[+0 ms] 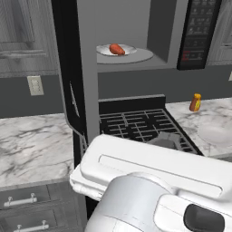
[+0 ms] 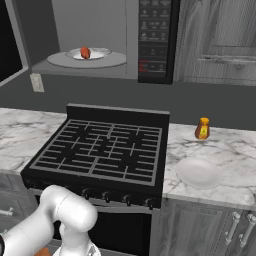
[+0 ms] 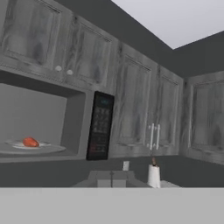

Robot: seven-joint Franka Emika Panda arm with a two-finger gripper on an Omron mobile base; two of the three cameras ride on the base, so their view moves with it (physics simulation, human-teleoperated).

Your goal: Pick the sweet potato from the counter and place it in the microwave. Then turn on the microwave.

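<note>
The microwave (image 1: 136, 31) is seen with its black door (image 1: 68, 68) swung wide open at its left. Inside it, the sweet potato (image 1: 117, 49) is laid on a white plate (image 1: 129, 48), which is set on the round grey turntable (image 1: 145, 56); nothing is touching the tuber. The same tuber is seen on the plate from the right base view (image 2: 85, 52) and from the hand view (image 3: 30, 141). The dark button panel (image 2: 154, 40) is placed at the right of the microwave's cavity.

Directly below the microwave, the black stovetop (image 2: 102, 150) is found, with the counter (image 2: 220, 160) continued on both sides of it. Right of the stovetop, below and right of the microwave, an orange bottle (image 2: 202, 128) is stood upright on the counter, and a second white plate (image 2: 199, 173) is laid nearer the counter's front edge. Grey cabinets (image 2: 220, 40) are mounted right of the microwave. A wall outlet (image 1: 35, 85) is fixed lower left of it.

The gripper's fingers are pressed together, and nothing is held between them.
</note>
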